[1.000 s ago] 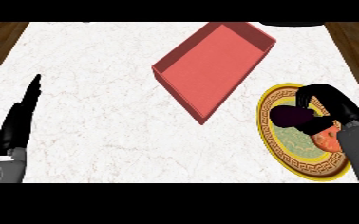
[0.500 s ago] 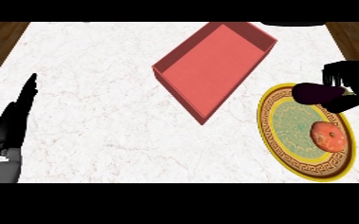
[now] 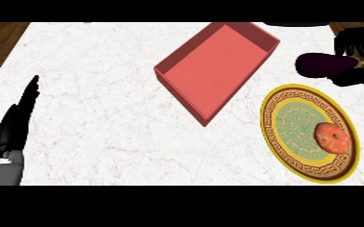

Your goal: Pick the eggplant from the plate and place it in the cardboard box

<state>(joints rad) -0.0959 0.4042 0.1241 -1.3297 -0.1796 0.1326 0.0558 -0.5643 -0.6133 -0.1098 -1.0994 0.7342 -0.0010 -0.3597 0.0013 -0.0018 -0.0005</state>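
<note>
Since the earlier frame, we see the right hand (image 3: 350, 48) has lifted the eggplant (image 3: 323, 65) above the plate (image 3: 274, 107), fingers curled round it. It is dark purple, beside the box (image 3: 213, 67). Left hand (image 3: 18, 125) rests open.

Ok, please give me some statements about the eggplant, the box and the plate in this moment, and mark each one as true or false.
1. The eggplant lies on the plate. False: the right hand holds it above the counter, off the plate.
2. The red box holds nothing. True.
3. A round orange item sits on the plate. True.
4. The left hand is inside the box. False: it rests open at the left edge.
</note>
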